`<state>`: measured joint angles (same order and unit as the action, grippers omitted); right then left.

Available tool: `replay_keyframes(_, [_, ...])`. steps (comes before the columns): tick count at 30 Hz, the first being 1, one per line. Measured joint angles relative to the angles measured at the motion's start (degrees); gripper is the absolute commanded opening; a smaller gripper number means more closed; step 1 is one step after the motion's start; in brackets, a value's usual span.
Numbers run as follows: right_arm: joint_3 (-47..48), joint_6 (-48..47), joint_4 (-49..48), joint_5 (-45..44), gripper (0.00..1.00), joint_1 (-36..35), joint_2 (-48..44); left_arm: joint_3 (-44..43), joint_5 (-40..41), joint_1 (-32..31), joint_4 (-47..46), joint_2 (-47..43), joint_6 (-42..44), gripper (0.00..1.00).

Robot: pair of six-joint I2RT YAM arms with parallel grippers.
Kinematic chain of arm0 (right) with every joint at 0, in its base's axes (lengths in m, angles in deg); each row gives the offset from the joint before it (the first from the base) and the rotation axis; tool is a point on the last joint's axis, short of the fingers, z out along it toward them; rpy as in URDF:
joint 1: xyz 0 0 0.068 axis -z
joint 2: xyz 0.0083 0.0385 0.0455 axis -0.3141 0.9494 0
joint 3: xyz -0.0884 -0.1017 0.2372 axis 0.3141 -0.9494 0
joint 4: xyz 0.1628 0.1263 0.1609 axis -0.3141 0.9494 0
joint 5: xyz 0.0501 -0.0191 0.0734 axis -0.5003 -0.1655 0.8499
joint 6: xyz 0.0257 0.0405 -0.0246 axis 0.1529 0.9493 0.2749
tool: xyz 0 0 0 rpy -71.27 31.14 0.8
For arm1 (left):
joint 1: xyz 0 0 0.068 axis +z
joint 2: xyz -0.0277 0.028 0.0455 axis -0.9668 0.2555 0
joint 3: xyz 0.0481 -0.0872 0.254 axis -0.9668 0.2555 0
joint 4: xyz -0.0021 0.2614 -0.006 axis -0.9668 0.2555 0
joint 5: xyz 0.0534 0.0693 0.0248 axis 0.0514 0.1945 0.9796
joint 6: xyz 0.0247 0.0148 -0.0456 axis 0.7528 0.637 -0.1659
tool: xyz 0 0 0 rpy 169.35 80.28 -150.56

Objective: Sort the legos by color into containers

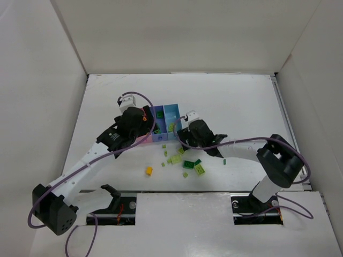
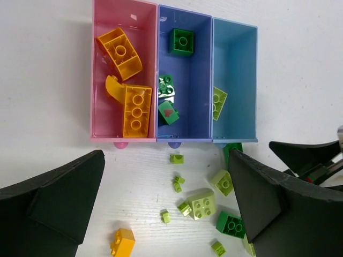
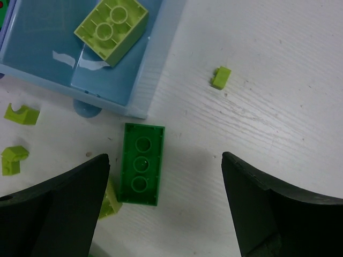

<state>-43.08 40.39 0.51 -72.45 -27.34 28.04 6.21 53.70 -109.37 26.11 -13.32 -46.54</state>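
Lying on the white worktop (image 1: 225, 101) just outside the light blue bin (image 3: 32, 48), a dark green brick (image 3: 141, 163) sits between the wide-apart fingers (image 3: 53, 214) of the right claw (image 3: 165, 171), which grips nothing. The left claw (image 2: 166, 176), equally spread and empty, hangs over the pink bin. Its camera shows the orange bricks (image 2: 120, 51) in the pink bin (image 2: 102, 115), beside green bricks (image 2: 181, 40) in the periwinkle bin (image 2: 193, 91).

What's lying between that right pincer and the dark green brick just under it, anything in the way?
Nothing covers the dark green brick; it lies bare between the fingers of the open right pincer. Only a pale lime piece sits close against its lower left side, next to one finger, and might get caught.
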Motion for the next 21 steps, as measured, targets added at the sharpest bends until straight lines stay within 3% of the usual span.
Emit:
replay_keyframes(8, [0.0,1.5,-4.1,-4.5,0.84,-2.7,4.9,0.0,0.0,0.0,0.8,-1.0,-0.8,1.0])
replay_keyframes(14, [-0.3,3.2,-5.3,-7.6,0.68,-3.2,5.3,0.8,0.0,-0.4,1.7,-2.3,-1.5,1.0])
replay_keyframes(18, [-1.8,4.4,-5.8,-8.6,0.51,-3.9,5.3,0.9,0.0,-0.6,2.1,-3.1,-1.6,1.0])
replay_keyframes(21, [-3.0,5.3,-7.1,-9.3,0.51,-3.9,5.2,0.9,0.3,-0.6,2.6,-3.7,-1.9,1.0])
